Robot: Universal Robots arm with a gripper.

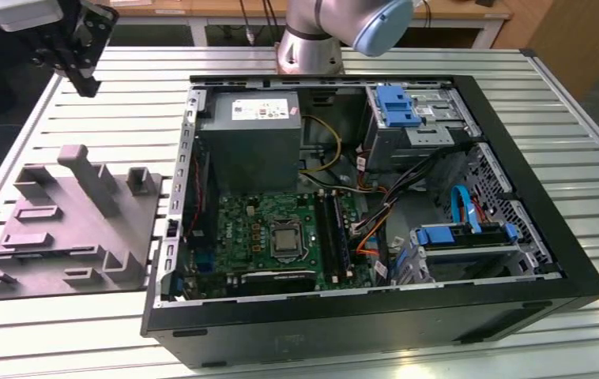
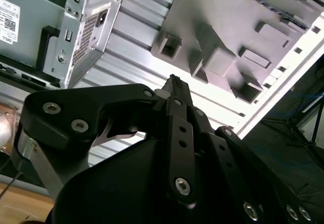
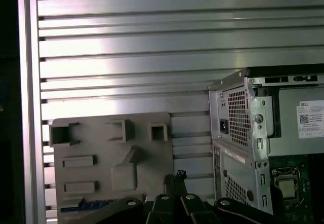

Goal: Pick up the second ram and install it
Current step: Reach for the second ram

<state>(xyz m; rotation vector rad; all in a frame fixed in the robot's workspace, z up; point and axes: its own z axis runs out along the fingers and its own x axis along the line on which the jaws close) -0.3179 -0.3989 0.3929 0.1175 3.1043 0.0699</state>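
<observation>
Beyond the post end of the grey fixture tray, the gripper is held high over the desk, closed, nothing gripped. A clean pick is judged to need it opened and squared across the board's thin faces, mid-length. The second ram is glimpsed, a bluish strip at the tray's opposite end, long axis across the tray, toward the computer case.

second ram: thin blue-green strip, lying at grey tray edge

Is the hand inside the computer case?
No, the hand hangs above the table, outside the computer case, beyond the grey tray.
</observation>
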